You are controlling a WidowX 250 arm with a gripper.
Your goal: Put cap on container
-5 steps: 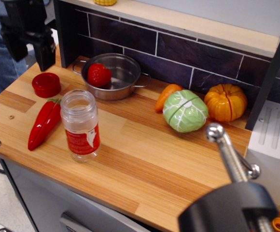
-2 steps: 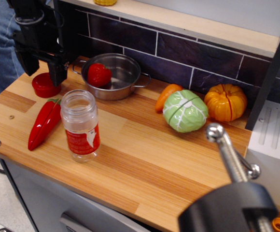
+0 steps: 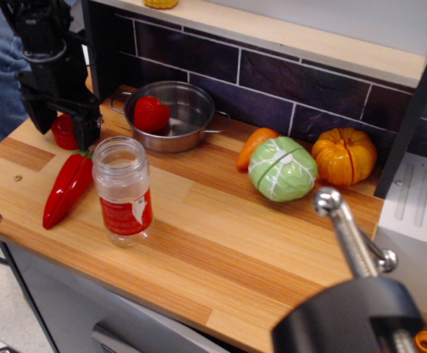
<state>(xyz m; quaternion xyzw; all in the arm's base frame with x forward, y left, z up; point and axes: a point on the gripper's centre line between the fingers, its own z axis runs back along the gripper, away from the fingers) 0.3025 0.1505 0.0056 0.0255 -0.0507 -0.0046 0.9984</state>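
The open jar [image 3: 123, 190] stands upright near the front of the wooden surface [image 3: 221, 235], a red chili pepper [image 3: 66, 187] just to its left. Behind them the gripper [image 3: 60, 125] is lowered with its fingers spread around the red cap [image 3: 63, 131], which sits beside the steel pot [image 3: 180, 118]
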